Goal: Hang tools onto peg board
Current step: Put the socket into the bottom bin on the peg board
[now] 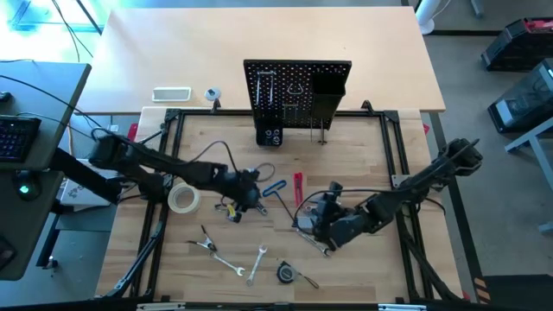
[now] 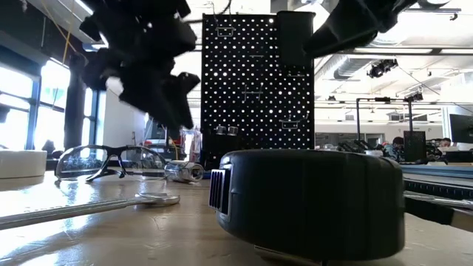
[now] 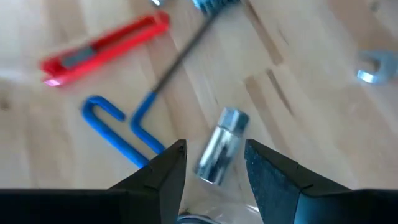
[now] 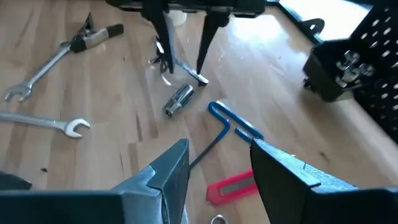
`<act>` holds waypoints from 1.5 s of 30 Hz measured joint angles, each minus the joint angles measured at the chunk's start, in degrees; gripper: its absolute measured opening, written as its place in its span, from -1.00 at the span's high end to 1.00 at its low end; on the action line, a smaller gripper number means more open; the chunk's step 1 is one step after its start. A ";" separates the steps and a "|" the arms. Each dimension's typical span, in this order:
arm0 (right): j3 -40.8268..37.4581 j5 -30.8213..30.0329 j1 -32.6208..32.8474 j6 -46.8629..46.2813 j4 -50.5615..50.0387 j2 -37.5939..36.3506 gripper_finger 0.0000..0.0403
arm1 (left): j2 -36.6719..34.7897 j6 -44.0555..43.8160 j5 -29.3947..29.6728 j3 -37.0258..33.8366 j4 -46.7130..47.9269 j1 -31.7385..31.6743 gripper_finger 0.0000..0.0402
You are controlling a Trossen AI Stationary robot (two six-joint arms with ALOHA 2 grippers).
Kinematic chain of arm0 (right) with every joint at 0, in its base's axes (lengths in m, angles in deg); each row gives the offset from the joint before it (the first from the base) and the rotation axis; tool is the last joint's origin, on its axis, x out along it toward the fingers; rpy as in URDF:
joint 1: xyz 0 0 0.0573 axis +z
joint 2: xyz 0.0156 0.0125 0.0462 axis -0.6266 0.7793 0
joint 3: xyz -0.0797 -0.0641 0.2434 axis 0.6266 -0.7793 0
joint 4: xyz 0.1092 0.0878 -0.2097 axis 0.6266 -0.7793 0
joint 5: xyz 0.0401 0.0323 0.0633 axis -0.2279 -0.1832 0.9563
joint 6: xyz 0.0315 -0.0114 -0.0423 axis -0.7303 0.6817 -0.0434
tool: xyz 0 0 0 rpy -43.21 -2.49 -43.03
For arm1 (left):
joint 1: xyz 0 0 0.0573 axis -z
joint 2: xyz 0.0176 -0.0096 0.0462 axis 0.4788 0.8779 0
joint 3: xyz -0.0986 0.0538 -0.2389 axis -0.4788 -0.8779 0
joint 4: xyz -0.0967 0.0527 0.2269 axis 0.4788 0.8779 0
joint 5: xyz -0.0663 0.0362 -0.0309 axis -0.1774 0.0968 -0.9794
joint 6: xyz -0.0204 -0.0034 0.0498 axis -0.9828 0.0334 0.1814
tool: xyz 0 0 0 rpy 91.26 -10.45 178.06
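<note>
The black peg board (image 1: 298, 91) stands upright at the table's far edge, with a black bin (image 1: 327, 86) on its face. Tools lie on the wood: a blue hex key (image 3: 118, 124), a red-handled tool (image 3: 102, 46), a silver socket (image 3: 221, 146), clear glasses (image 2: 111, 162), three wrenches (image 1: 226, 263), pliers (image 1: 203, 244) and a pale tape roll (image 1: 183, 199). My left gripper (image 4: 183, 67) hangs open at mid-table, fingers pointing down above the glasses and socket. My right gripper (image 4: 221, 149) is open to the right of the red tool, holding nothing.
A black tape measure (image 2: 310, 203) lies near the front edge, close to the low camera. A white tray (image 1: 171, 93) and a small roll (image 1: 212, 93) sit on the far tabletop left of the board. A black frame (image 1: 173, 121) borders the work surface.
</note>
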 joint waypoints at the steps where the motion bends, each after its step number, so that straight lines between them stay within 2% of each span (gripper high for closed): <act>1: -0.34 0.78 -0.37 -0.02 0.60 0.00 0.18 | 1.21 0.33 0.14 0.00 -0.01 0.18 0.22; 7: -2.43 2.96 -1.85 -0.02 3.77 0.00 0.18 | 7.35 2.56 1.89 0.66 -0.44 0.36 0.22; 16: -2.67 3.10 -2.93 0.45 3.90 0.00 0.18 | 14.20 7.62 2.95 4.96 0.08 0.27 0.22; 22: -2.67 2.81 -3.41 0.07 3.34 0.70 0.18 | 17.25 7.85 2.49 7.41 1.04 0.17 0.41; 29: -2.67 2.91 -3.94 -1.58 1.57 6.07 0.18 | 16.63 4.54 0.17 7.52 -3.42 -0.81 0.45; 38: -2.69 -6.07 0.43 -3.17 0.93 7.26 0.18 | 14.96 1.23 -5.05 7.43 -13.31 -2.43 0.45; 45: -2.69 -11.13 2.03 -3.00 2.98 7.13 0.18 | 9.95 -0.19 -7.85 7.43 -21.07 -4.47 0.45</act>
